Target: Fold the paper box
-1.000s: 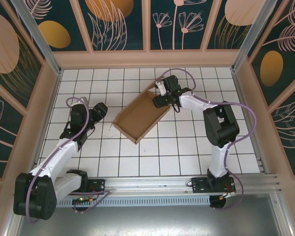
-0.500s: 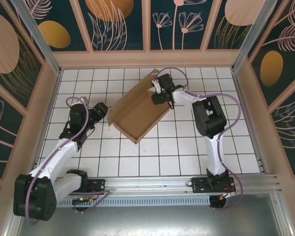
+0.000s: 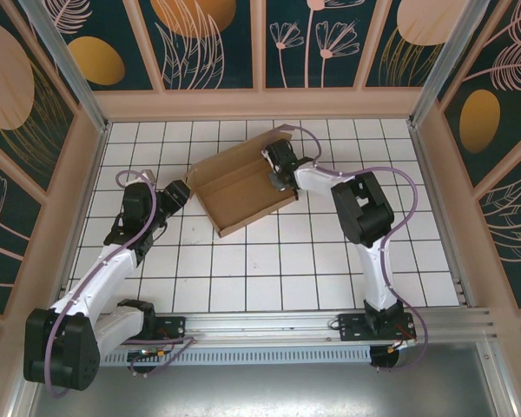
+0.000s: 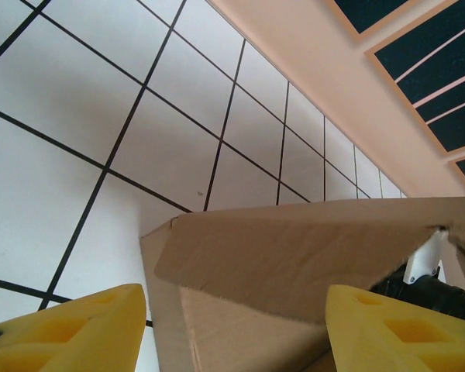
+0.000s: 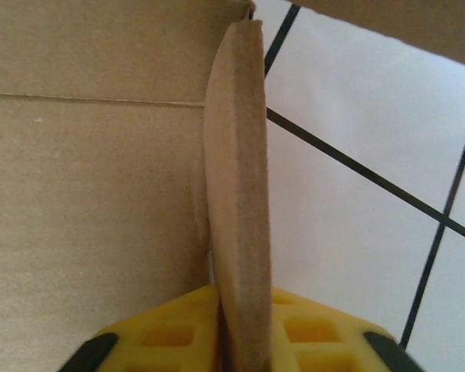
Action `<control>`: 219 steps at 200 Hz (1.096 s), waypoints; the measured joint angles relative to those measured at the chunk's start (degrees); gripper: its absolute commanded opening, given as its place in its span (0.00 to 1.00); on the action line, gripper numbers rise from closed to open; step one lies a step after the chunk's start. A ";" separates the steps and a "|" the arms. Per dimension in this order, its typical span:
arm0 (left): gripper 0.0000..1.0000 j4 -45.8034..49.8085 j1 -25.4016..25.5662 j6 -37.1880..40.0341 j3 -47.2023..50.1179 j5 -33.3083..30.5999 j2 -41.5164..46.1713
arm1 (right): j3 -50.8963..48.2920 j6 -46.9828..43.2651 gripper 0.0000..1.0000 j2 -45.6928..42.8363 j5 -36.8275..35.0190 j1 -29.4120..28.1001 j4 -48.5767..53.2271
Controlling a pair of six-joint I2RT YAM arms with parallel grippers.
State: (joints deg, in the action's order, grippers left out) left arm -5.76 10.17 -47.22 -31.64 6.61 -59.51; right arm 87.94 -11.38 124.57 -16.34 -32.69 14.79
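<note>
The plain brown box (image 3: 241, 193) lies on the far middle of the table (image 3: 330, 261). The right gripper (image 3: 275, 180) has its jaws clamped on the box's right wall. The left gripper (image 3: 182, 191) has its jaws wide apart and empty, just beside the left corner.

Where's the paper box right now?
Top view: the paper box sits far-centre on the table, between the left gripper and the right gripper clamping its wall.

Paper box (image 4: 294, 263) cropped below; right pincer (image 5: 240, 329) cropped too
</note>
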 measured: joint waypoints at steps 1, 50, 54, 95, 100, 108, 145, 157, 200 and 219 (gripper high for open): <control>0.62 0.00 0.00 0.02 -0.02 -0.02 0.00 | -0.02 -0.02 0.15 -0.02 -0.15 -0.02 0.00; 0.63 0.02 0.00 2.67 -1.95 -1.81 -0.66 | -4.98 4.37 0.39 -2.91 -2.60 0.13 -0.81; 0.63 -0.04 0.00 3.15 -2.23 -2.14 -0.74 | -5.77 5.40 0.44 -3.50 -1.92 0.31 -0.81; 0.64 -1.49 0.00 8.33 -4.79 -4.11 -2.43 | -15.41 11.50 0.53 -13.16 9.75 2.54 -4.11; 0.64 -1.64 0.00 8.92 -4.92 -4.04 -2.60 | -16.28 12.00 0.52 -14.56 11.17 2.86 -4.81; 0.64 -1.73 0.00 9.90 -5.01 -3.89 -2.71 | -17.05 12.92 0.50 -16.50 13.27 3.37 -5.68; 0.64 -1.68 0.00 15.19 -5.03 -4.15 -0.83 | -15.80 16.15 0.45 -20.98 21.18 3.56 -8.63; 0.63 -1.53 0.00 17.11 -5.11 -4.74 0.09 | -14.01 16.85 0.44 -20.92 23.15 3.17 -8.55; 0.61 -1.33 0.00 25.09 -5.46 -4.28 -0.09 | -4.33 18.14 0.41 -17.68 26.71 2.36 -7.63; 0.62 -1.86 0.00 28.39 -5.44 -4.11 -1.22 | -0.57 18.10 0.41 -15.67 27.15 2.36 -6.78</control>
State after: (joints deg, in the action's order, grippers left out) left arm -7.62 10.17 -18.83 -37.08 2.50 -60.73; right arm 87.37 6.72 108.90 10.81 -30.33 8.01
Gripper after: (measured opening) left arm 0.617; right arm 0.408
